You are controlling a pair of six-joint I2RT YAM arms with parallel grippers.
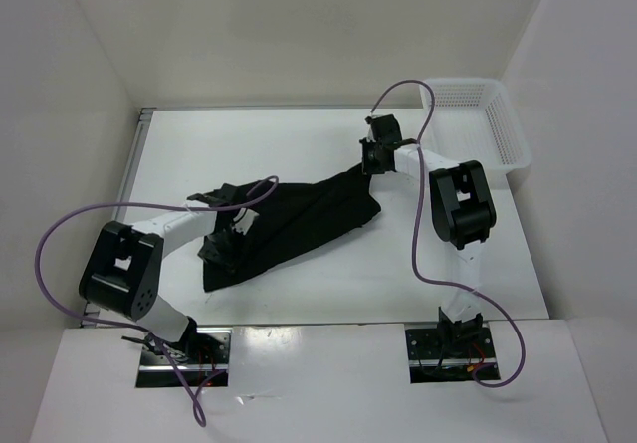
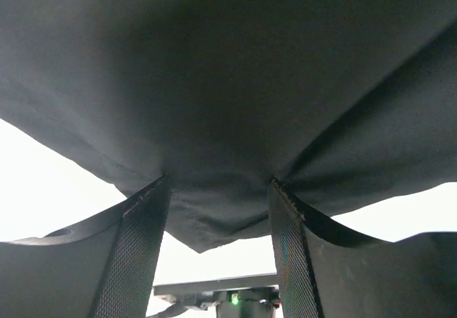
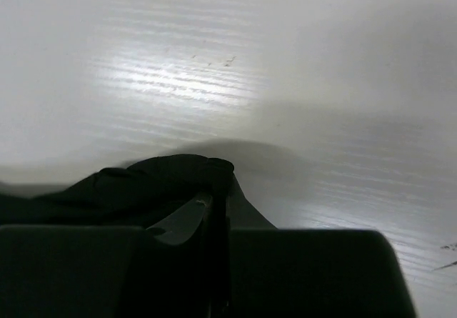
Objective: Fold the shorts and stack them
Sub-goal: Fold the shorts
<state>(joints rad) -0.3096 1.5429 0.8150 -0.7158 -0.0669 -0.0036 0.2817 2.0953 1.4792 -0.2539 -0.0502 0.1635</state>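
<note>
The black shorts (image 1: 299,219) lie spread in a slanted band across the middle of the white table. My right gripper (image 1: 373,159) is at their far right corner, jaws shut on a bunched fold of the cloth (image 3: 164,179); the right wrist view shows the right gripper (image 3: 218,189) just above the table. My left gripper (image 1: 227,236) is at the shorts' near left part. In the left wrist view the left gripper (image 2: 218,182) has its fingers wide apart, with the dark cloth (image 2: 228,82) lying beneath both tips and a corner showing between them.
A white plastic mesh basket (image 1: 513,129) stands at the far right of the table, beside the right arm. White walls enclose the table on the left, back and right. Purple cables loop from both arms.
</note>
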